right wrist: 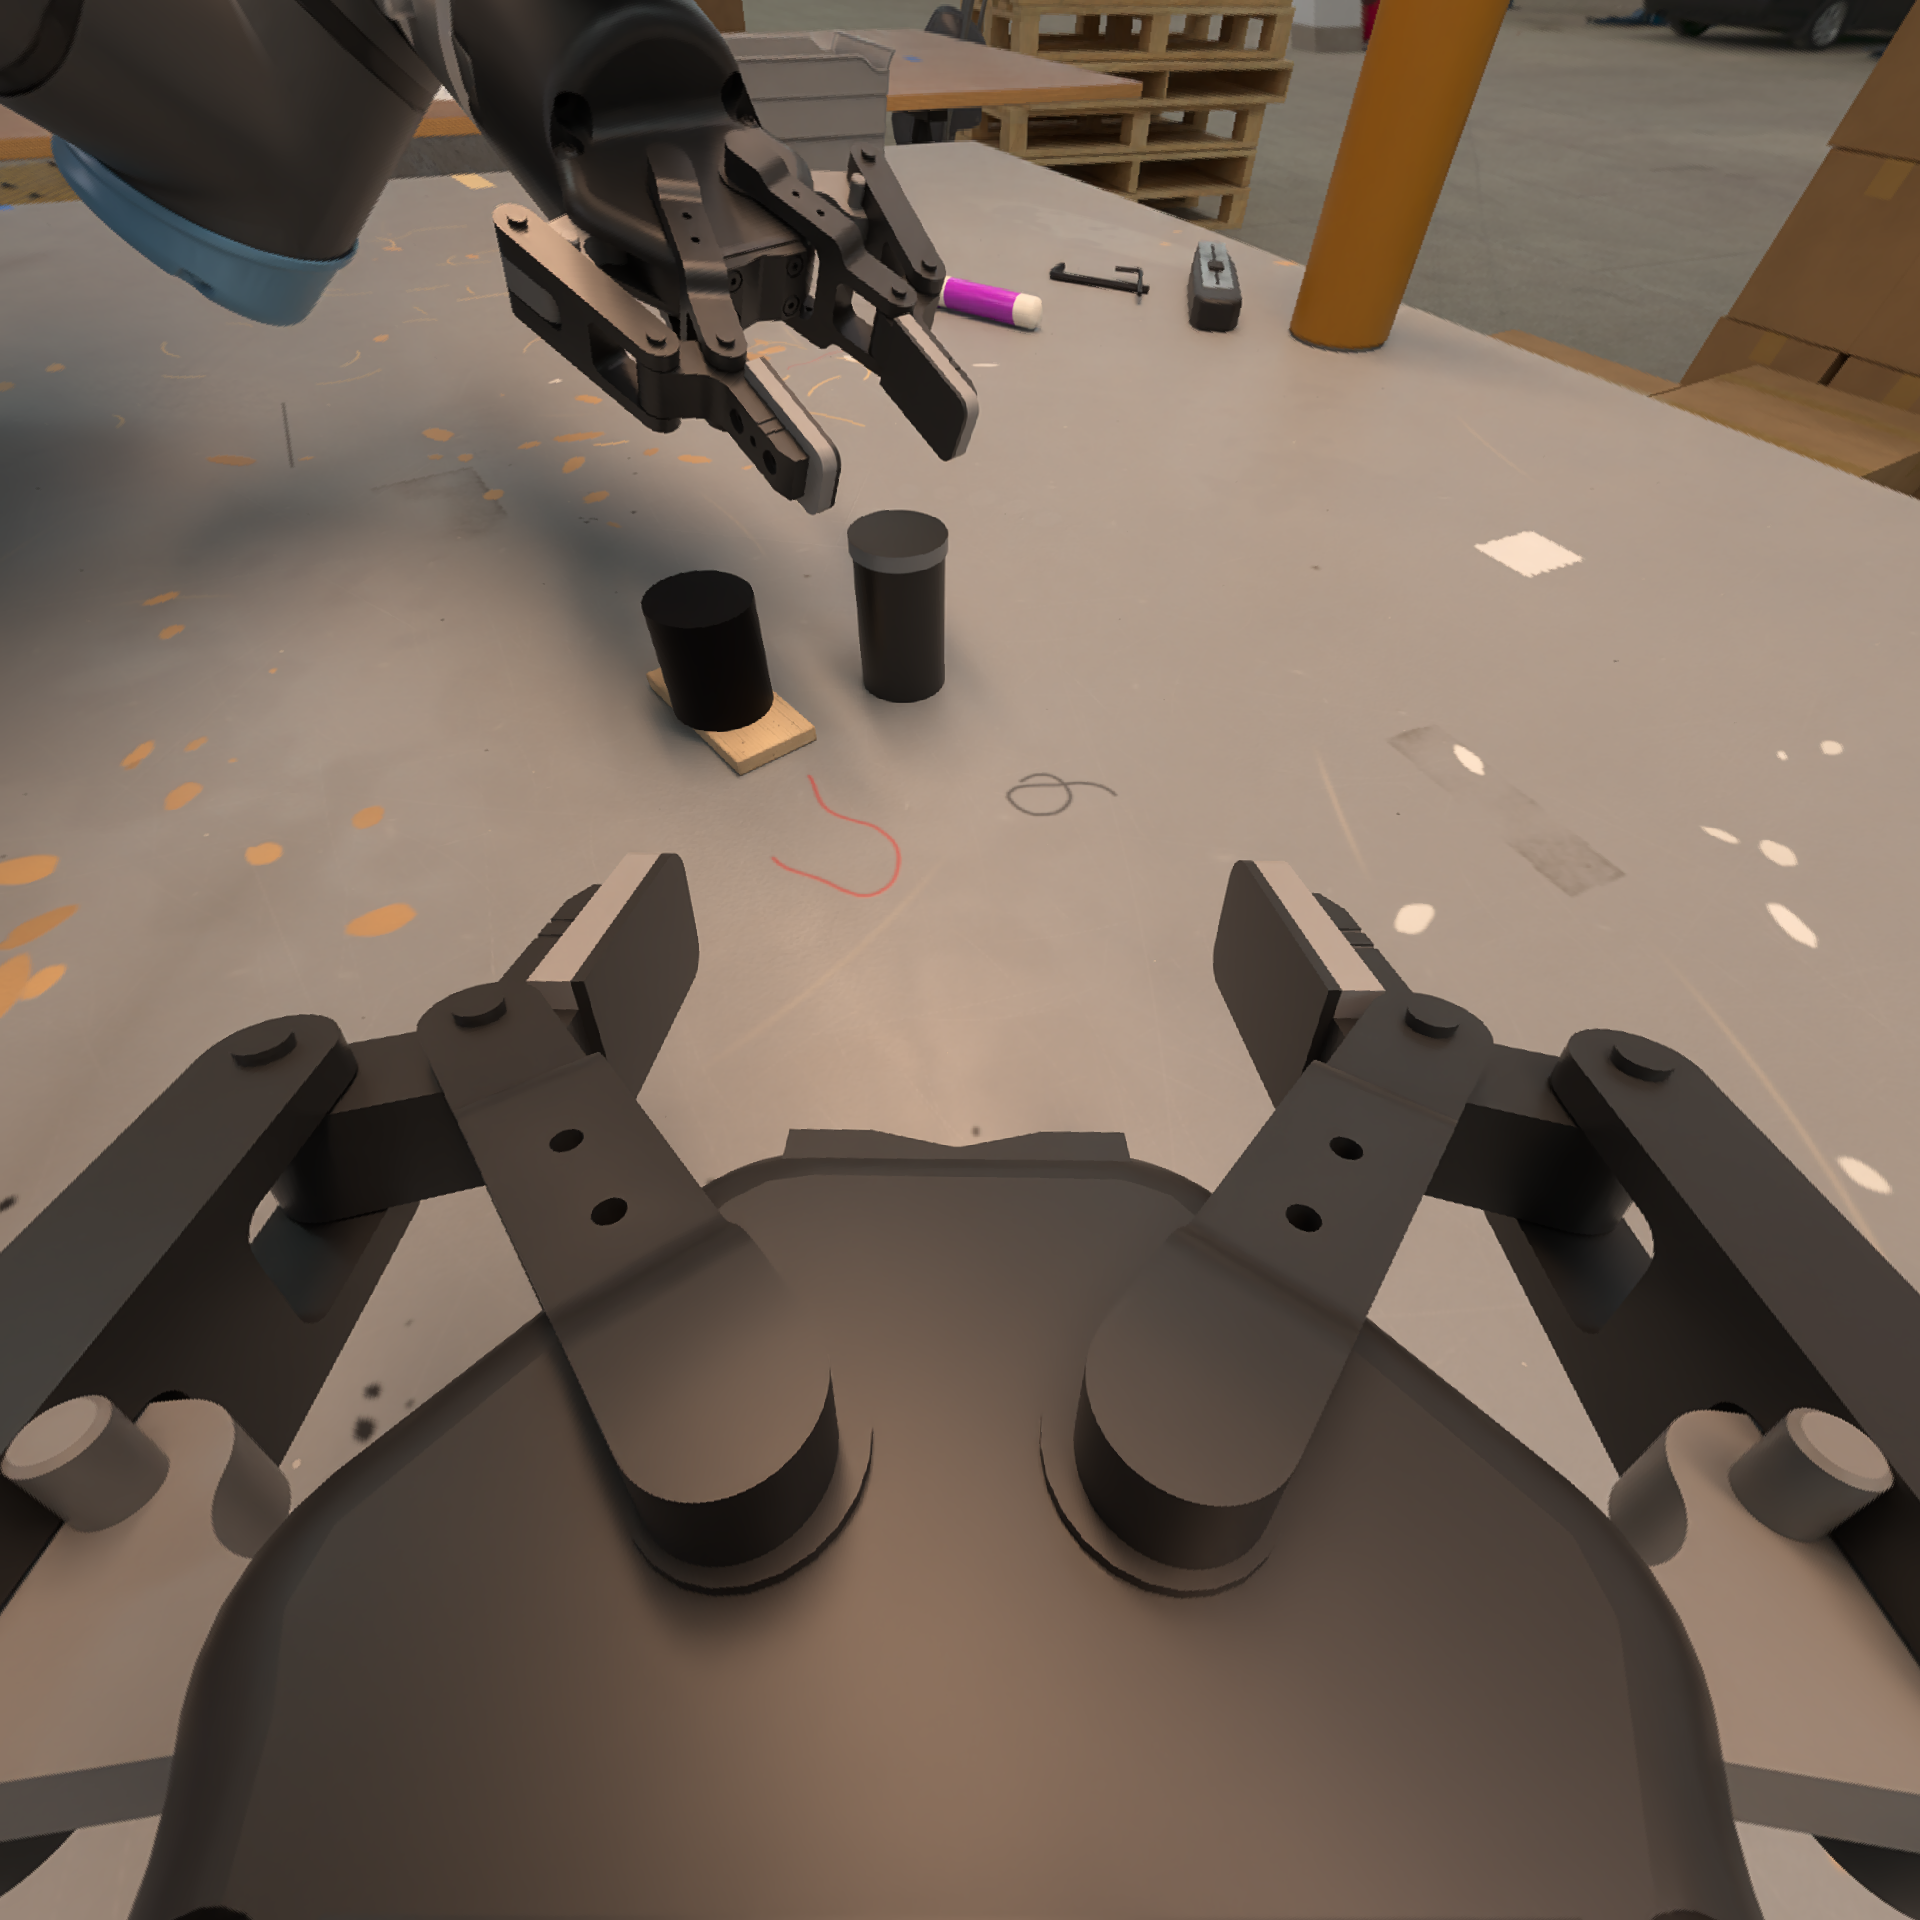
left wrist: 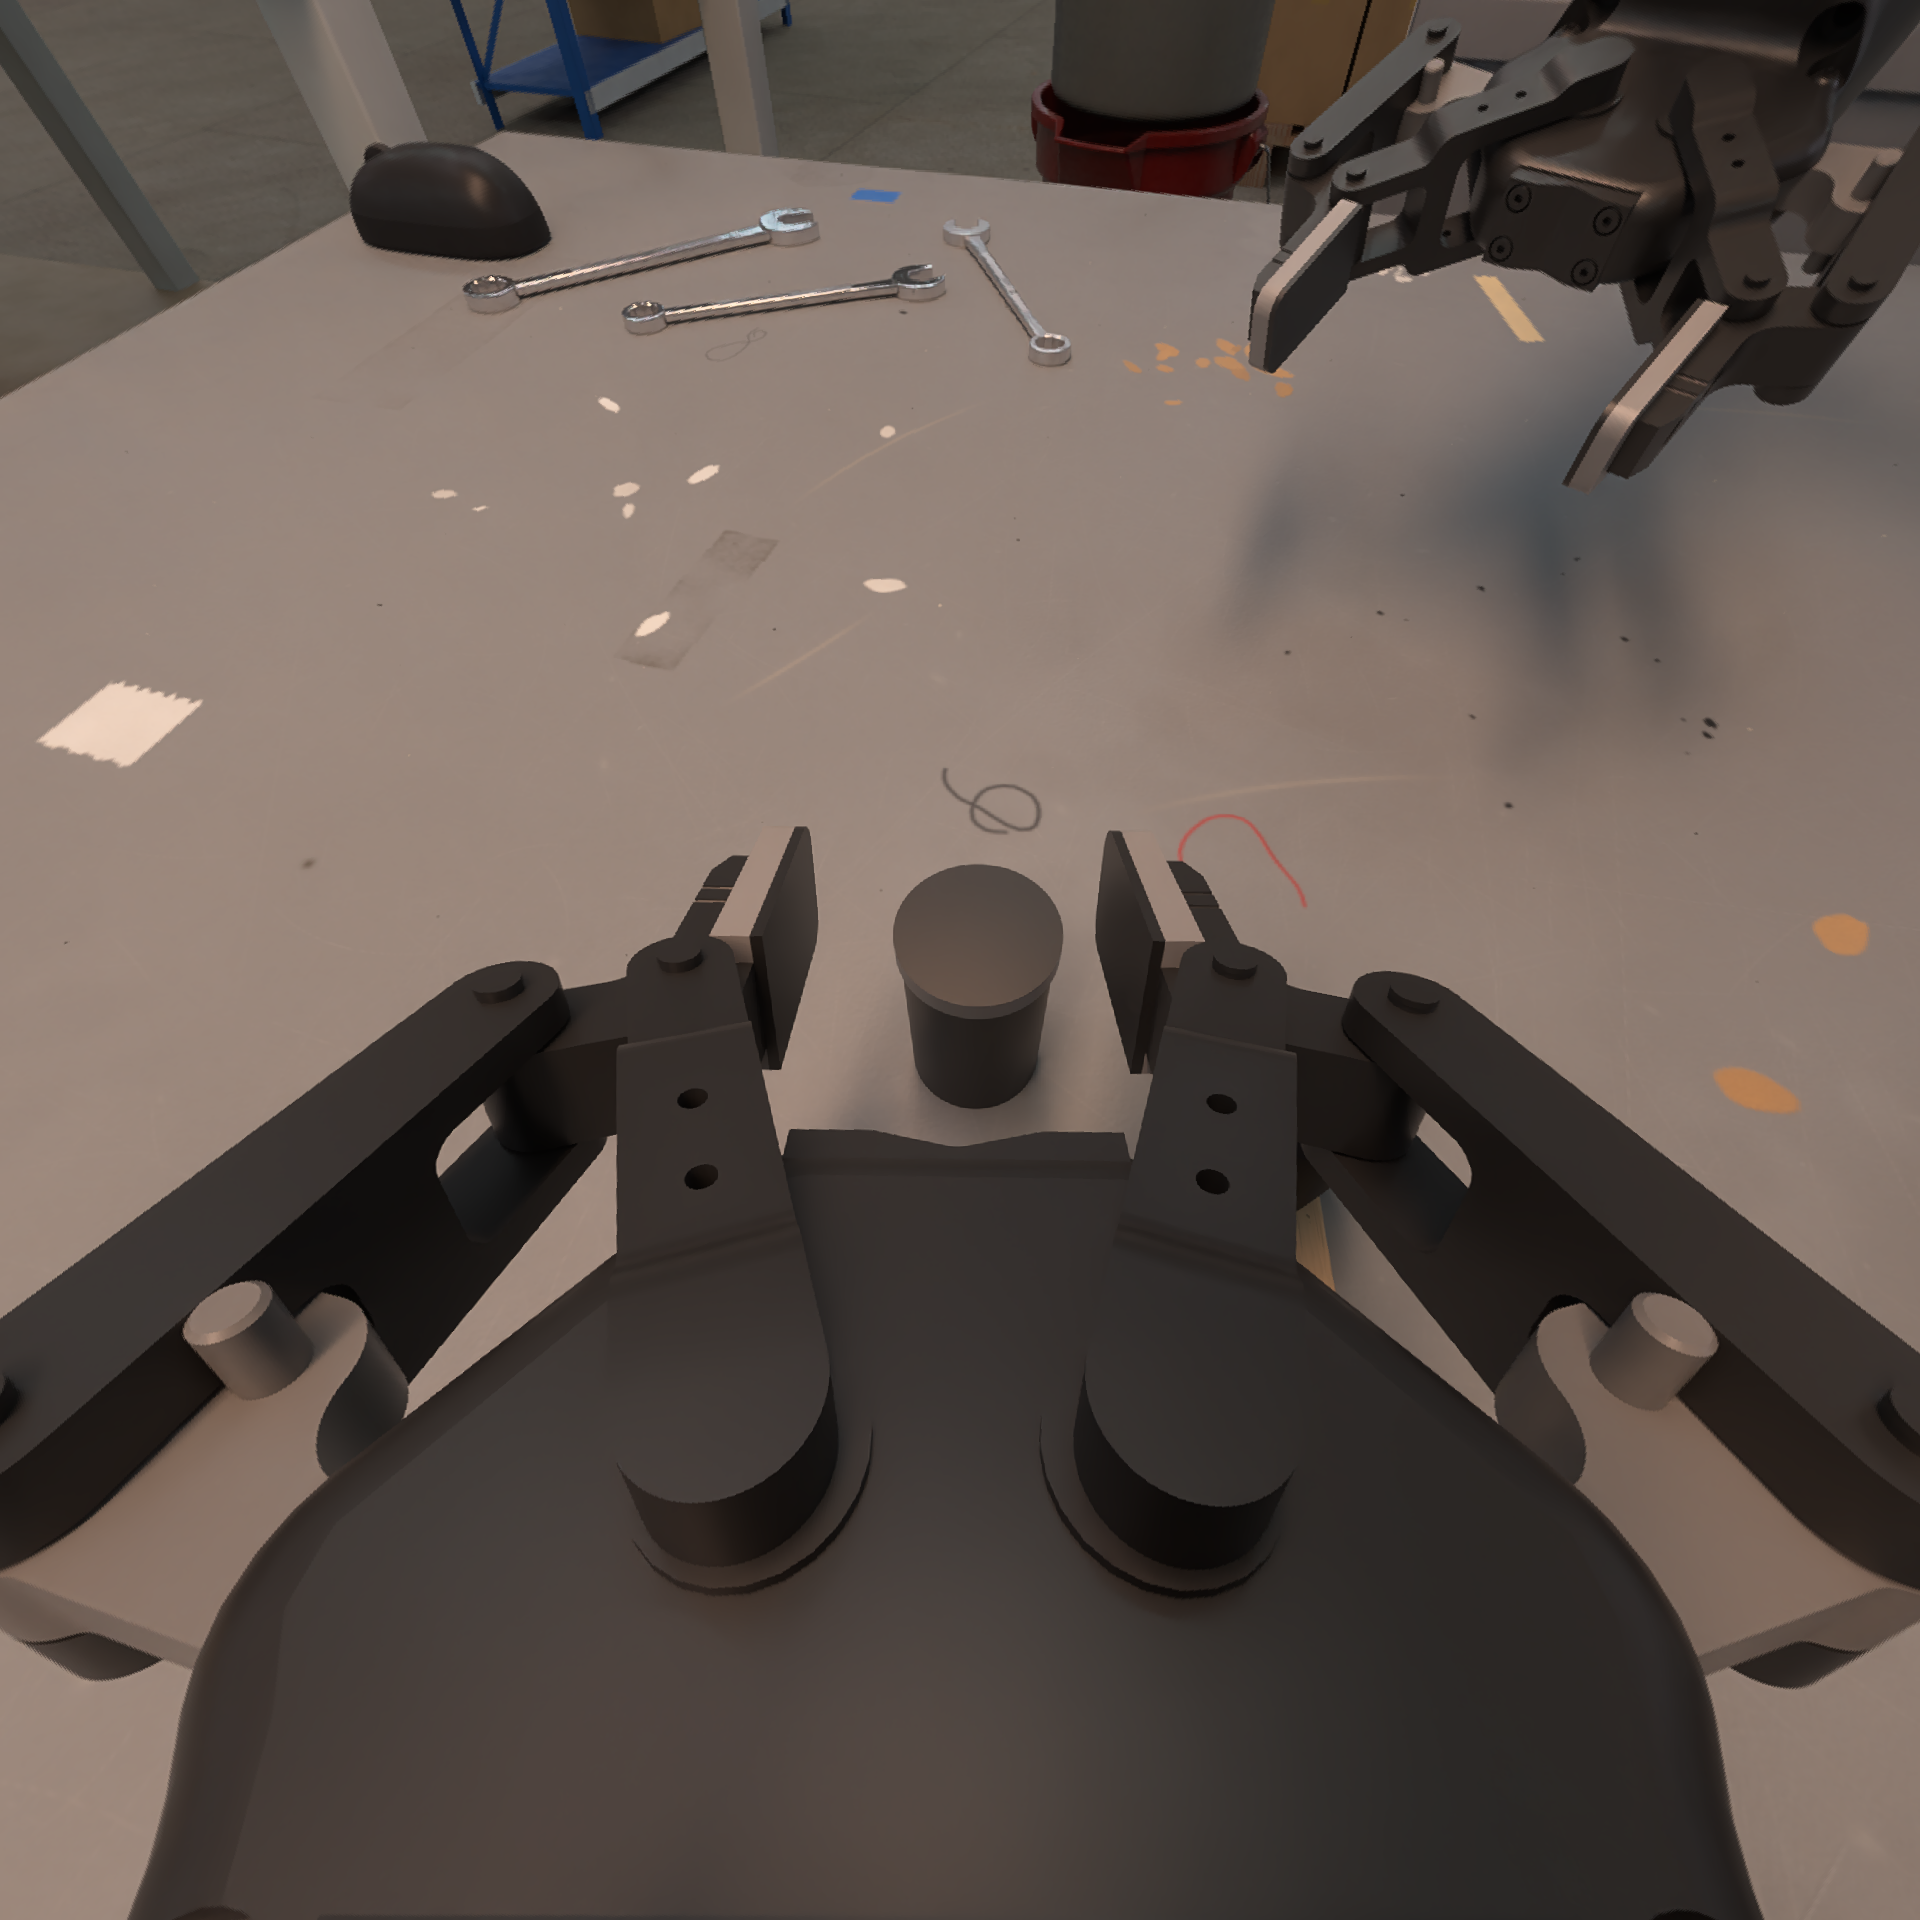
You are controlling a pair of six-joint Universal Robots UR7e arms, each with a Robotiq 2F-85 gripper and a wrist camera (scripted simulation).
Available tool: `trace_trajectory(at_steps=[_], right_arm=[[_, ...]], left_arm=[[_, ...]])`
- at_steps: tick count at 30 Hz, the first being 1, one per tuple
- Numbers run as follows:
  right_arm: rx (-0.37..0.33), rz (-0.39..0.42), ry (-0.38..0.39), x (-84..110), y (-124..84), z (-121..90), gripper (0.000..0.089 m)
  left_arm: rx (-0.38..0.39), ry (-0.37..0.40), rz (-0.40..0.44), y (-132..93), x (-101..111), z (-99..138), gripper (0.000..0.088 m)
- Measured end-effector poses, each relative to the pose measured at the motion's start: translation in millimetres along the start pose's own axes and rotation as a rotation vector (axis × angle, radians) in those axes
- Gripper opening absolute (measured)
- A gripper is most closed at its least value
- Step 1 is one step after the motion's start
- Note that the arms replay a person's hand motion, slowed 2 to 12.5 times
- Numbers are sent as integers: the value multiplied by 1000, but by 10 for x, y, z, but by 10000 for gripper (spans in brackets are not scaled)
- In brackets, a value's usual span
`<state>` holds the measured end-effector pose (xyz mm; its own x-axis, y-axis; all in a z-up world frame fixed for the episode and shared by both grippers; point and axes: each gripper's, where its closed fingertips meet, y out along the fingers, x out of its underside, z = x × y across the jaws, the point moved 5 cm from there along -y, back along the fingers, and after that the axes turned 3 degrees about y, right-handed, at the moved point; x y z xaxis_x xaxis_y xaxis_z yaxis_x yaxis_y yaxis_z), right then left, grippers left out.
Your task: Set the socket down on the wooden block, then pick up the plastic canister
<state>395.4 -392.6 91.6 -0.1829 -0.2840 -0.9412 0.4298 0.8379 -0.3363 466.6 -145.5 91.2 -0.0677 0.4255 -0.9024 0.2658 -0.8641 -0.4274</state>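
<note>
The dark grey plastic canister (left wrist: 977, 987) stands upright on the table, seen from above between my left gripper's (left wrist: 956, 883) open fingers. In the right wrist view the left gripper (right wrist: 883, 468) hovers just above the canister (right wrist: 899, 613), not touching it. The black socket (right wrist: 707, 649) stands slightly tilted on the small wooden block (right wrist: 774, 746), just left of the canister. My right gripper (right wrist: 956, 935) is open and empty, low over the table some way from both objects. It also shows in the left wrist view (left wrist: 1429, 416) at the upper right.
Three silver wrenches (left wrist: 707, 255) and a black domed object (left wrist: 447, 203) lie at the far side of the table (left wrist: 416, 623). A purple marker (right wrist: 987, 301), a black hex key (right wrist: 1101, 278), a black tool (right wrist: 1214, 286) and an orange post (right wrist: 1382, 177) are behind the left gripper.
</note>
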Motion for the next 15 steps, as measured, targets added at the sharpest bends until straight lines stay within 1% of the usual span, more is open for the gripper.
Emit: trace_trajectory(at_steps=[15], right_arm=[[-24, -20, 29, 17, 27, -23, 854]], left_arm=[[20, 2, -24, 57, 19, -3, 471]])
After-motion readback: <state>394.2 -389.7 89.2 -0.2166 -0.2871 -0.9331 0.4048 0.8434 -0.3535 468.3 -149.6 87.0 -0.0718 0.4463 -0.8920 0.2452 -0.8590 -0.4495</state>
